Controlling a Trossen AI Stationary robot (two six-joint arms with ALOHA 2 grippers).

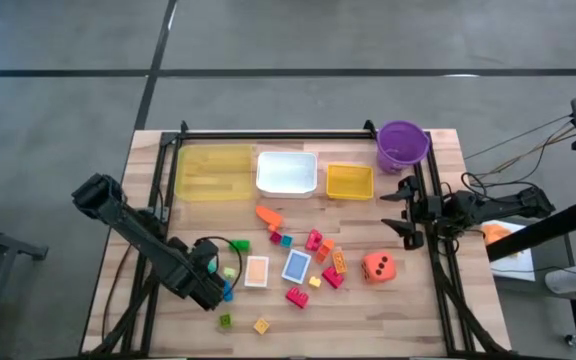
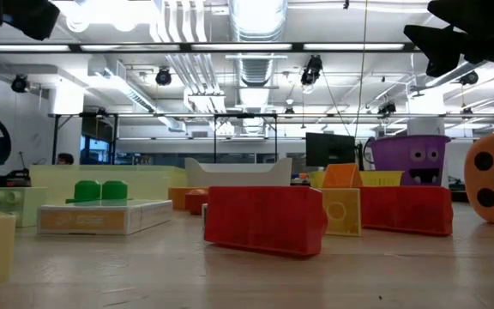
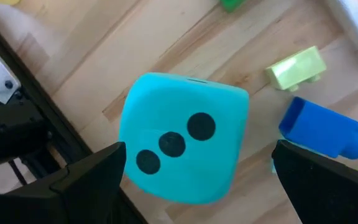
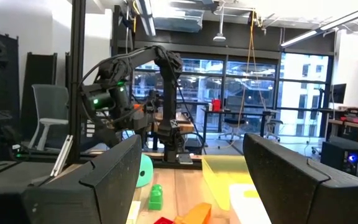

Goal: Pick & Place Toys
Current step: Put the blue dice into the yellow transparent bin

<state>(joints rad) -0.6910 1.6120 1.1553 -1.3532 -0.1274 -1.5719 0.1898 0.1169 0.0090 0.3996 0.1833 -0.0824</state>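
1. Since the left gripper (image 3: 194,180) hangs over the teal die (image 3: 182,146) with jaws wide and nothing held, lower straight down — the die sits at lower left of the high view, on the worktop (image 1: 398,310).
2. Centre the die between the jaws before closing; the blue block (image 3: 325,130) lies just beside.
3. The right gripper (image 1: 400,212) waits at centre right, jaws open, empty.

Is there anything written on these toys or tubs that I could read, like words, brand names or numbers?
No words, brands or numerals can be read in any view.
Teal die: three black dots in a row on the face showing, no numeral.
Orange die: black dots only.
Purple bucket: a cartoon face, no lettering.
Orange card and blue card: white borders, any print too small to read.
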